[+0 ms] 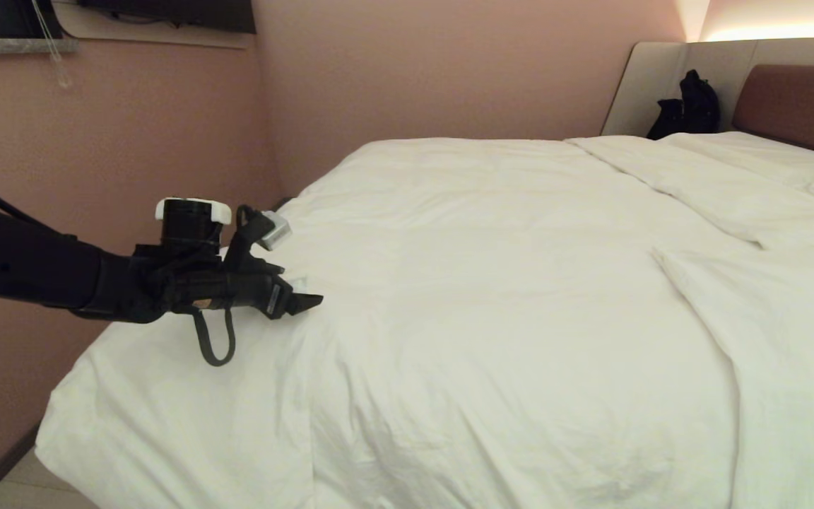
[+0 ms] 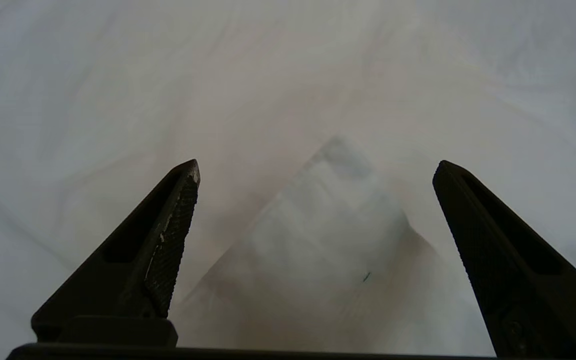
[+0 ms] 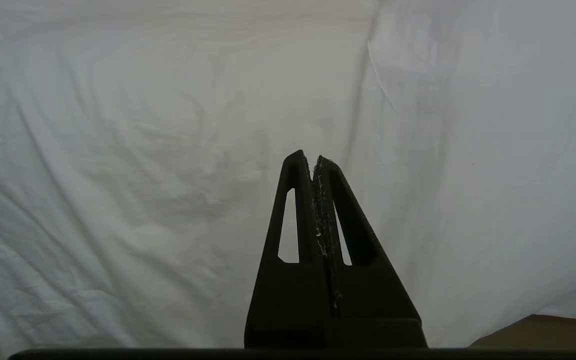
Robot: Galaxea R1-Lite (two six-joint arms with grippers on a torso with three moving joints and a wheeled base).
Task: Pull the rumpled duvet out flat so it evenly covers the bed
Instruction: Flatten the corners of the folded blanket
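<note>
A bedroom, and it reads like a hotel room.

A wide double bed (image 1: 251,417) fills the head view, dressed all in white, the puffy duvet (image 1: 492,297) spread across it and pillows (image 1: 760,159) up at the far end. Behind them sits a brown padded headboard (image 1: 799,106) in a pale surround (image 1: 651,81), warm strip lighting (image 1: 778,32) glowing above it. Pink walls (image 1: 442,67) close in tight beside the bed, a dark bag (image 1: 689,106) rests at the headboard corner, and a dark wall-mounted screen (image 1: 174,13) beside a stone ledge (image 1: 15,46) shows top left.
</note>
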